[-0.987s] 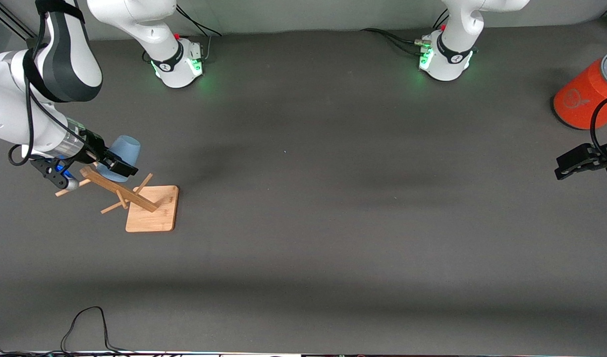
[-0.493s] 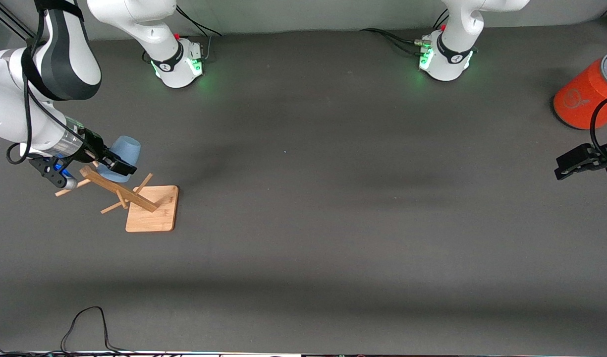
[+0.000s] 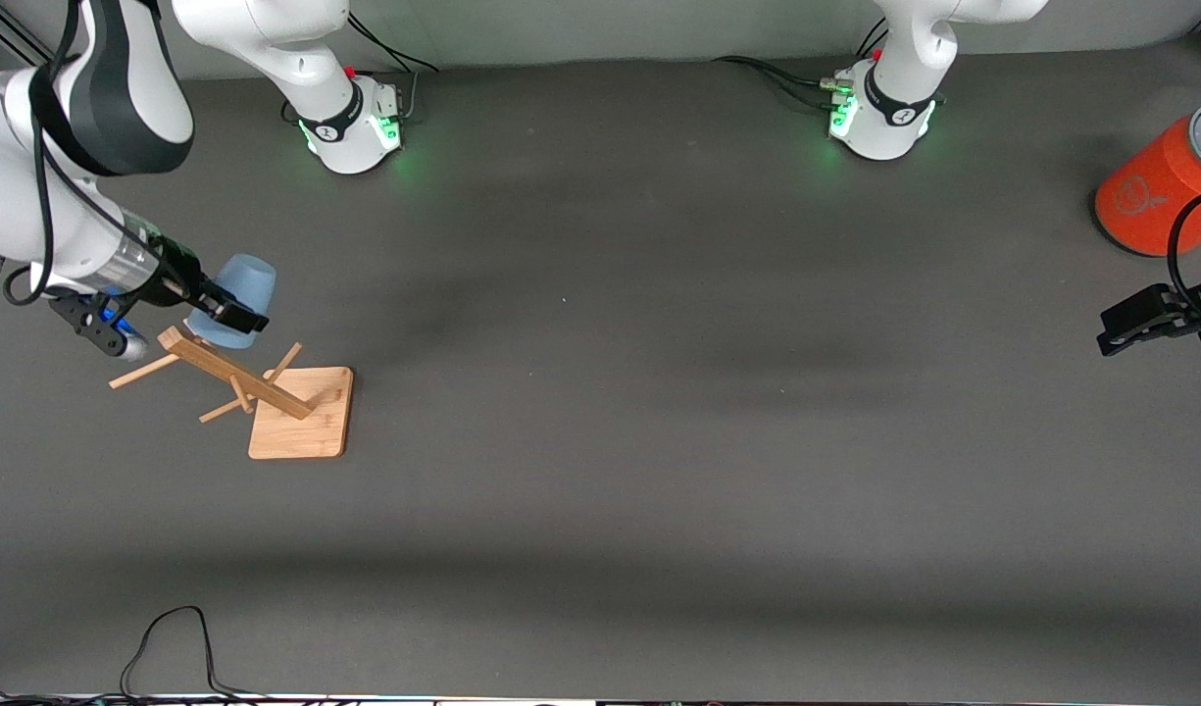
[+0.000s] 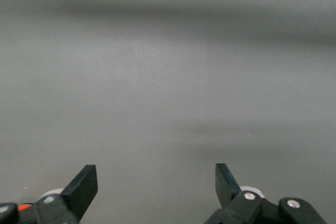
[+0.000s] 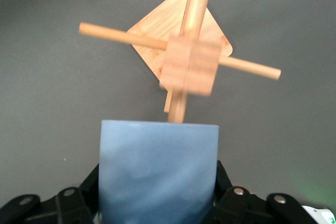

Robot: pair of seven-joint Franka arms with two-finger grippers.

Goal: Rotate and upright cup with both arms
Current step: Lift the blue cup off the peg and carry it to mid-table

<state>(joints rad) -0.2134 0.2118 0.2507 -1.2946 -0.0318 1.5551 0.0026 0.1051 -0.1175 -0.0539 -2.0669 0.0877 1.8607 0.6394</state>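
Observation:
The pale-blue cup (image 3: pixel 246 282) hangs in the air at the right arm's end of the table, narrow closed end up and wide mouth down. My right gripper (image 3: pixel 225 312) is shut on it, just above the top of the leaning wooden peg rack (image 3: pixel 235 374). In the right wrist view the cup (image 5: pixel 158 174) fills the space between the black fingers (image 5: pixel 224 182), with the rack's post and crossed pegs (image 5: pixel 190 66) just past it. My left gripper (image 3: pixel 1112 331) waits open near the left arm's end, nothing between its fingertips (image 4: pixel 156 182).
The rack's square wooden base (image 3: pixel 304 417) lies on the dark mat, nearer to the front camera than the cup. A big orange cylinder with a grey top (image 3: pixel 1152 191) stands by the left gripper. A black cable (image 3: pixel 169 632) loops at the table's front edge.
My right gripper has closed on the cup and drawn it a little away from the rack's top, uncovering a peg. The left arm has not moved.

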